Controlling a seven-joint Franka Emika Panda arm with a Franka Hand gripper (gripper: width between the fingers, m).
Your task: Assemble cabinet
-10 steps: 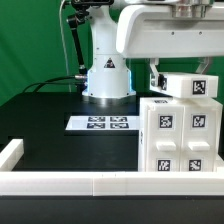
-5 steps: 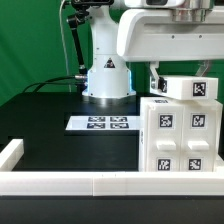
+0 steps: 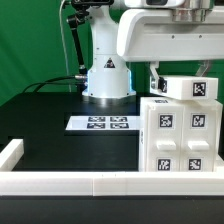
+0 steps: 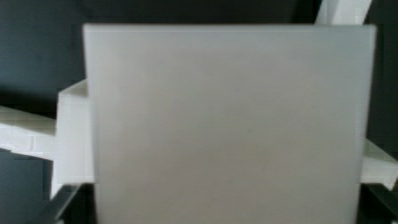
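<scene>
- The cabinet (image 3: 180, 140), a large white plastic box carrying black-and-white square tags on its front, stands on the black tabletop (image 3: 50, 115) at the lower right of the exterior view. It is just behind the front rail.
- A smaller white tagged block (image 3: 190, 87) sits directly over the cabinet's top at the right of the frame. Whether it rests on the box or is held just clear cannot be told.
- The white robot arm (image 3: 165, 35) fills the upper right of the frame, and its rounded white base (image 3: 106, 78) stands at centre, on the table's far end.
- The gripper (image 3: 156, 76) shows as a wide white hand with a finger on each side of the small block. Its fingers are pinching the block.
- The marker board (image 3: 100, 123), thin, flat and white, lies just left of centre, in front of the base and reaching up to the cabinet's left edge.
- A long low white border rail (image 3: 70, 182) runs along the bottom of the frame, and a short one (image 3: 10, 152) sits at the lower left.
- A green backdrop (image 3: 30, 45) covers the upper left.
- In the wrist view a blurred pale white flat surface (image 4: 214, 120) fills most of the picture; which part it belongs to is unclear.
</scene>
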